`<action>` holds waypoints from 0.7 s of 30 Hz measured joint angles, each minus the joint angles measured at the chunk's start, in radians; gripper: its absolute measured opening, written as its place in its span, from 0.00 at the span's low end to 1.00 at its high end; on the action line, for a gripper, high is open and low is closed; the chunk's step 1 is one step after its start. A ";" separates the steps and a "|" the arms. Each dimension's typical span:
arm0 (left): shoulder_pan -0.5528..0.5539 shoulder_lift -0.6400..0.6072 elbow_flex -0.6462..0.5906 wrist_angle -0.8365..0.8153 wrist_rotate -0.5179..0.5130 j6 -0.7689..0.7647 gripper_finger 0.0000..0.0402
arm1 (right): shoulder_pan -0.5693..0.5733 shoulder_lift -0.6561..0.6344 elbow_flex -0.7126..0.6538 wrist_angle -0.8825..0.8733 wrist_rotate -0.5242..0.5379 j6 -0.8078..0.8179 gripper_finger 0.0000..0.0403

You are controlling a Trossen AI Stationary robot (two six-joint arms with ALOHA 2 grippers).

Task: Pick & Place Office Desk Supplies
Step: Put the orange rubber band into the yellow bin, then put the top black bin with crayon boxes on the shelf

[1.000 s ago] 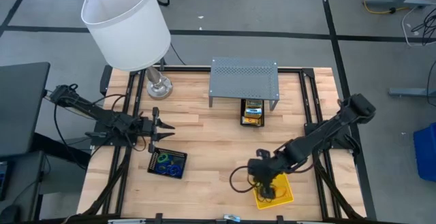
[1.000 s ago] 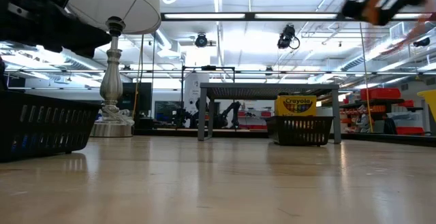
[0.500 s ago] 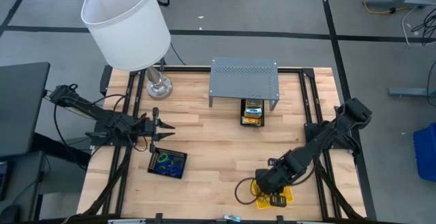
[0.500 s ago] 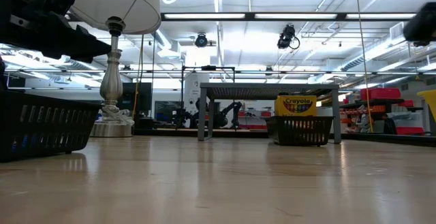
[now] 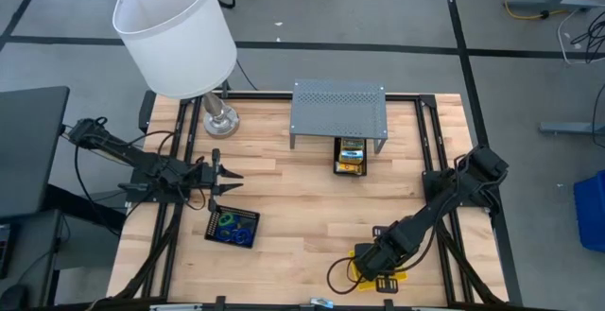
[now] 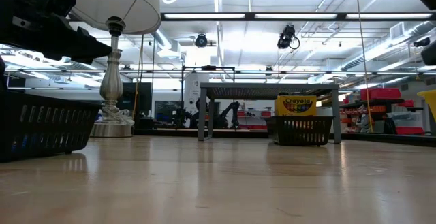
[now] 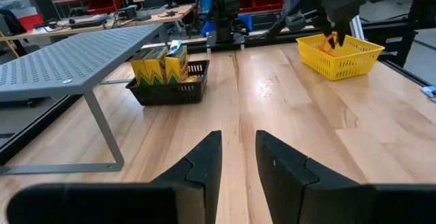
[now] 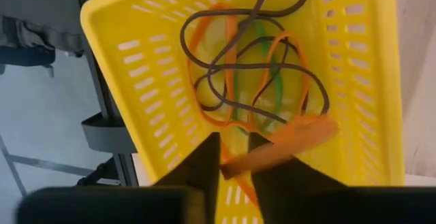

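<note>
My right gripper (image 8: 234, 157) points down into the yellow tray (image 8: 136, 67) at the table's near right (image 5: 395, 273). Its fingers stand a little apart. A blurred orange rubber band (image 8: 286, 146) runs between their tips, above several orange, green and dark bands (image 8: 255, 67) lying on the tray's floor. My left gripper (image 7: 238, 156) waits open and level at the table's left (image 5: 219, 174), beside a black mesh tray (image 5: 232, 227) holding blue and green bands. A second black mesh tray (image 5: 350, 160) with crayon boxes (image 7: 162, 64) rests on the table under the shelf's front edge. My right gripper has the orange rubber band (image 8: 235, 164) passing between its fingertips from above. The band is blurred, and I cannot tell whether the fingers touch it.
A grey perforated shelf (image 5: 338, 111) stands at the far middle of the table. A lamp with a white shade (image 5: 175, 32) stands at the far left. Bare wood lies in the table's middle (image 5: 302, 207).
My right gripper has gone down and toward the table's near edge, over the yellow tray, and has tipped to point more steeply down. In the low view the arm has moved mostly out of the picture at the upper right.
</note>
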 joint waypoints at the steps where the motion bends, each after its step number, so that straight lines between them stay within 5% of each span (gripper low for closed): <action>1: 0.000 0.000 0.000 0.000 0.000 0.000 0.25 | 0.000 0.000 0.000 0.000 0.000 0.000 0.22; 11: 0.000 0.001 0.000 -0.008 0.000 0.000 0.25 | -0.001 0.000 0.000 -0.001 -0.014 0.026 0.51; 21: 0.000 0.001 0.000 -0.007 0.000 0.002 0.25 | -0.040 -0.003 0.000 -0.064 -0.012 -0.011 0.48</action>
